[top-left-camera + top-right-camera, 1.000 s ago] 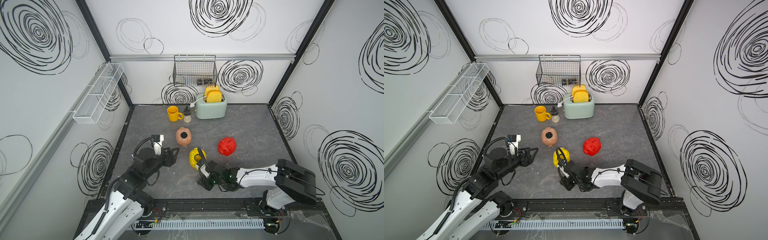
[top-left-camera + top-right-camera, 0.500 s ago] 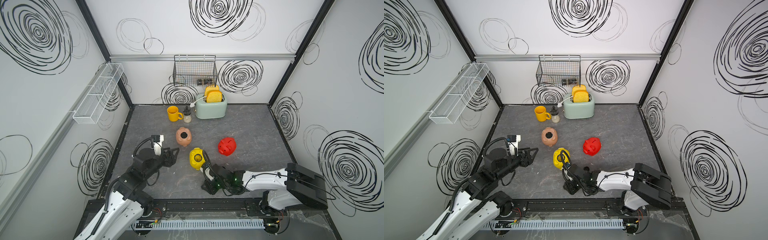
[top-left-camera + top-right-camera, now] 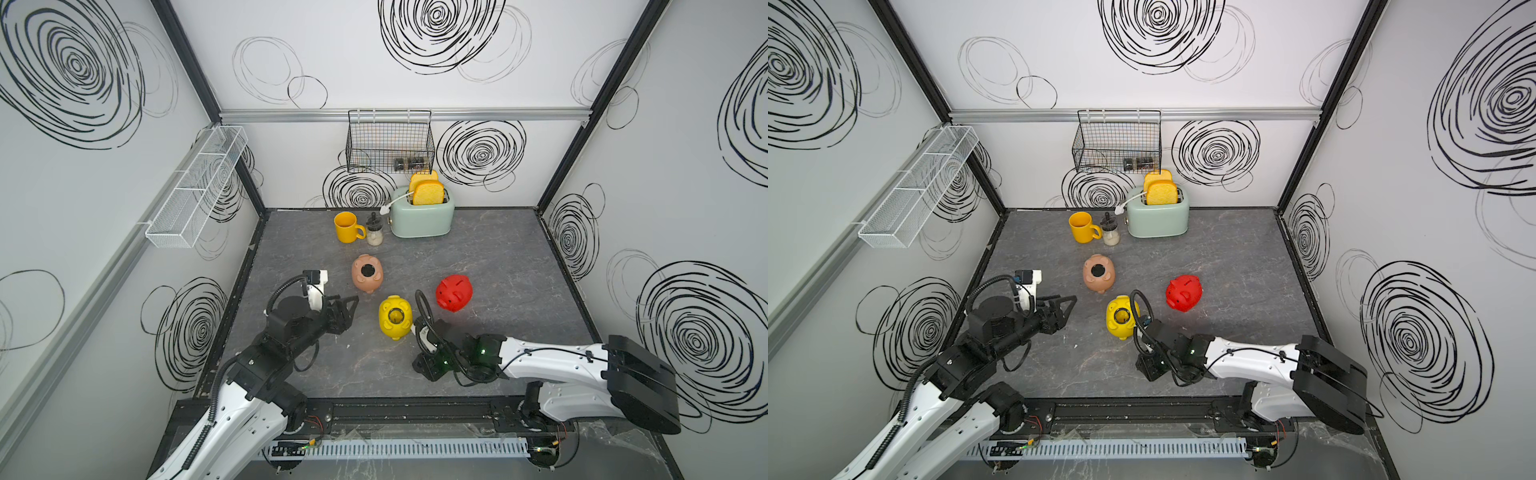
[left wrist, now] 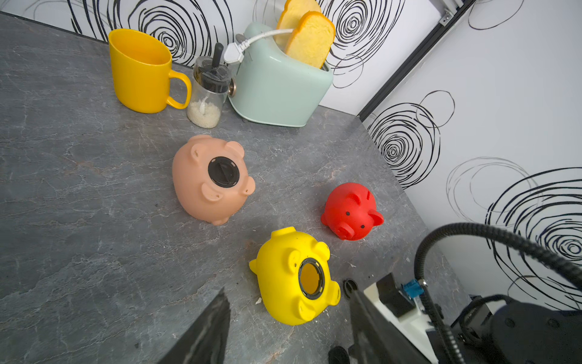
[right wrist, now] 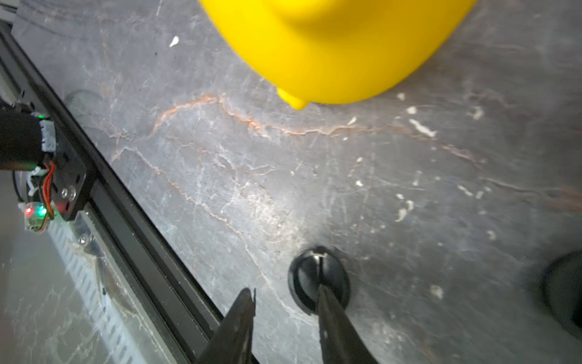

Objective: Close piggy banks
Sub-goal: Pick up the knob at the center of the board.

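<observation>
Left wrist view: looking at all three piggy banks on the table [image 4: 78, 189]. Got the pink pig [image 4: 211, 189] belly-up with a black cap [image 4: 223, 171] sitting in its hole, yellow pig [image 4: 283, 283] belly-up nearer, hole uncovered, red pig [image 4: 351, 212] off beside them. Behind, by the back wall: yellow mug [image 4: 138, 72], little jar [image 4: 208, 91], mint toaster [image 4: 277, 85] with toast. Left gripper [image 3: 349, 309] hanging open and empty near the yellow pig. Right gripper [image 5: 285, 291] low at a loose plug [image 5: 308, 274], jaws parted, gripping nothing, one fingertip overlapping it; can't tell if touching. Black cable loop [image 3: 424, 307] poking up between yellow and red pigs.
</observation>
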Robot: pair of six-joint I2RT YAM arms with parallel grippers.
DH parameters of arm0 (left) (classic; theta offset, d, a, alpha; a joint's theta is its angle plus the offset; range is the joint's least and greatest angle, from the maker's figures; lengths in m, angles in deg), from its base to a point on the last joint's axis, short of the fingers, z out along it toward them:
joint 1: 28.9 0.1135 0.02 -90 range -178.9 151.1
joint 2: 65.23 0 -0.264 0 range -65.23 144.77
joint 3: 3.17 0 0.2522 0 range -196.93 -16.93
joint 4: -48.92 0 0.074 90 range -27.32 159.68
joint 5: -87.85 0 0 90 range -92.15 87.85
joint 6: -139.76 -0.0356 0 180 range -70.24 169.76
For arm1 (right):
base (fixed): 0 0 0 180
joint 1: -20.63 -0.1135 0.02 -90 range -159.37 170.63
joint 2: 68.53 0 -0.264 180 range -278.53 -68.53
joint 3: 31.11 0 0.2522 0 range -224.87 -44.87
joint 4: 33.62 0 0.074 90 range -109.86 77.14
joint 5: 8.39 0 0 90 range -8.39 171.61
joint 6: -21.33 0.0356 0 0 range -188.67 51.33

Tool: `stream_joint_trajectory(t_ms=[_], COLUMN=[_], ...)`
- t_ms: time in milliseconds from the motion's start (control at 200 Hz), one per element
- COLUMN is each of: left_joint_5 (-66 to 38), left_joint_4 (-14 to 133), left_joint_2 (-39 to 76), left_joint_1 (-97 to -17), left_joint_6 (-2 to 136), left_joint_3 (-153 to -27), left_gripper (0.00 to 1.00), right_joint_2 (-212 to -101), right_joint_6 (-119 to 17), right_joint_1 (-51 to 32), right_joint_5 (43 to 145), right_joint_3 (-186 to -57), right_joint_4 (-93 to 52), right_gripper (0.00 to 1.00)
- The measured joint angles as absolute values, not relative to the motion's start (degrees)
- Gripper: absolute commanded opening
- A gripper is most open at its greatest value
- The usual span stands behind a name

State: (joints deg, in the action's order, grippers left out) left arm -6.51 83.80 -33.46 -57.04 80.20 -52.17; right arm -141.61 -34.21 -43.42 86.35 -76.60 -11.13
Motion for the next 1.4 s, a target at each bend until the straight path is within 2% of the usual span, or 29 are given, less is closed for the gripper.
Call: stream_joint_trajectory(t_ms=[125, 861, 1401], left_joint_5=[-6.53, -6.27, -6.07], left_joint_4=[83.8, 83.87, 83.89], left_joint_2=[-33.46, -33.81, -33.81], left_joint_1=[-57.04, -57.13, -57.39], left_joint_6=[80.2, 80.2, 80.2], left_joint_3=[-52.17, -51.95, -51.95], left_gripper=[0.64, 0.64, 0.64], right_joint_2=[-141.87, -151.25, -155.32], right_joint_6=[-34.37, -34.67, -34.69], right_joint_1=[-41.98, -43.48, -45.36], right_joint_5=[85.67, 87.16, 82.92], right_joint_3=[-76.88, -81.28, -86.57], right_joint_4=[-7.96, -7.06, -1.1], right_gripper=[0.24, 0.22, 0.19])
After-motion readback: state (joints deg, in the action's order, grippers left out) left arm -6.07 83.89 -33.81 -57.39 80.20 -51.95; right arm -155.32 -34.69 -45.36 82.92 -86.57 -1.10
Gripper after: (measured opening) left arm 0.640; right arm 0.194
